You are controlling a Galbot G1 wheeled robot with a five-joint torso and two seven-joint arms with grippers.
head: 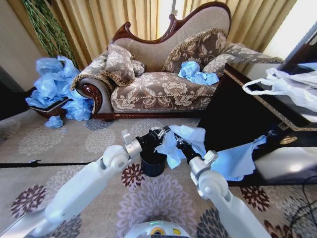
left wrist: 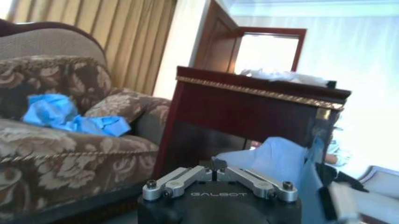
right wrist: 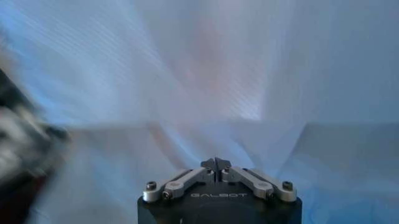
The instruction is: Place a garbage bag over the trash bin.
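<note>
On the patterned carpet in front of the brocade chaise sofa, head view: the small black cylindrical trash bin stands upright, open end up, smooth plain sides. Above and just beside its rim, the thin light blue translucent film garbage bag hangs crumpled between both arms, its loose length trailing away to the robot's right toward the dark glossy wooden cabinet. The left pincer is at the bag's left edge over the bin; the right pincer is under the film's folds. A white plastic bag with loop handles lies on the cabinet.

Left wrist view: fingers closed together, no film visibly between them; casing reads "GALBOT".

Right wrist view: fingers closed, blue film directly beyond the tips; a grip cannot be confirmed. Same "GALBOT" marking.
</note>
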